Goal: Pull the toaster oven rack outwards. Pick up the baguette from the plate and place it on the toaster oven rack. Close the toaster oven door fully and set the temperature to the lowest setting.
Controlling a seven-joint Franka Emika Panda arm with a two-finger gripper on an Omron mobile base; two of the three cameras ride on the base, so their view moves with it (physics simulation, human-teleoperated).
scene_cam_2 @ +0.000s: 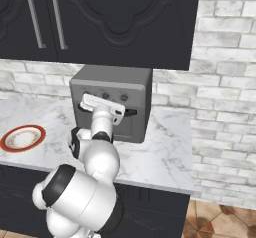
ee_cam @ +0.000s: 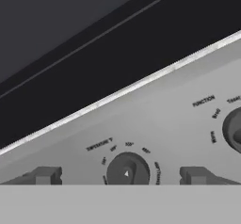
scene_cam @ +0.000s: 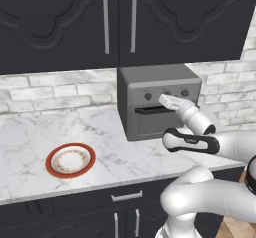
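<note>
The grey toaster oven [scene_cam: 150,79] [scene_cam_2: 117,79] stands on the marble counter with its door [scene_cam: 152,123] shut. Its closed door hides the rack and the baguette. My gripper [scene_cam: 164,100] [scene_cam_2: 95,103] hovers at the knob row above the door. In the hand view, the gripper [ee_cam: 120,176] is open, its fingertips [ee_cam: 44,175] straddling the temperature knob [ee_cam: 127,171] without touching it. A second knob [ee_cam: 234,130] sits at the right edge. The red-rimmed plate [scene_cam: 49,162] [scene_cam_2: 6,141] lies bare on the counter to the left.
Dark upper cabinets [scene_cam: 105,22] hang just above the oven, and a pale brick wall [scene_cam: 60,89] backs the counter. The marble counter [scene_cam: 30,132] stretches left to the plate. Its front edge carries a drawer handle [scene_cam: 126,196].
</note>
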